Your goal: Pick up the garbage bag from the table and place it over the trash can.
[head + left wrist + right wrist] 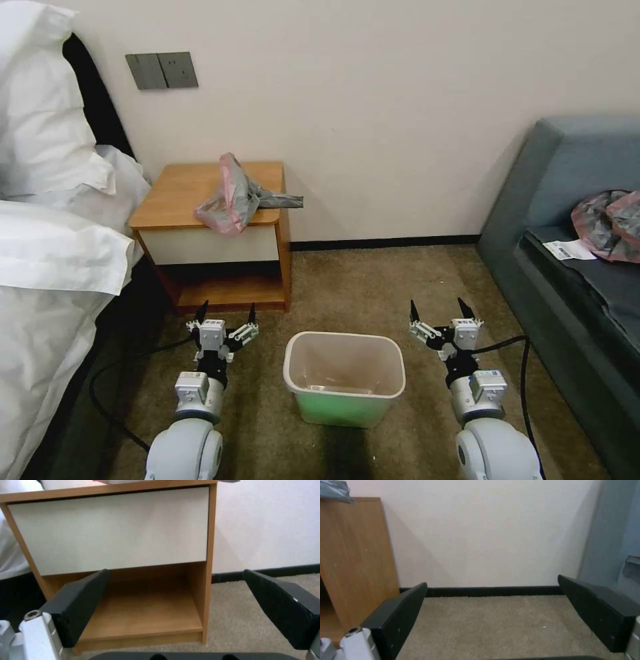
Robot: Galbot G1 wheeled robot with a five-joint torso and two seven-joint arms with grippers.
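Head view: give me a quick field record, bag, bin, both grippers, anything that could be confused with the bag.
garbage bag: crumpled on the table, front right part of the top, one end hanging past the right edge
trash can: upright on the carpet between the two arms, unlined
left gripper: open, low in front of the table's shelf, holding nothing
right gripper: open, over the carpet right of the trash can, holding nothing
lookalike: pink-grey bundle with white label on the sofa
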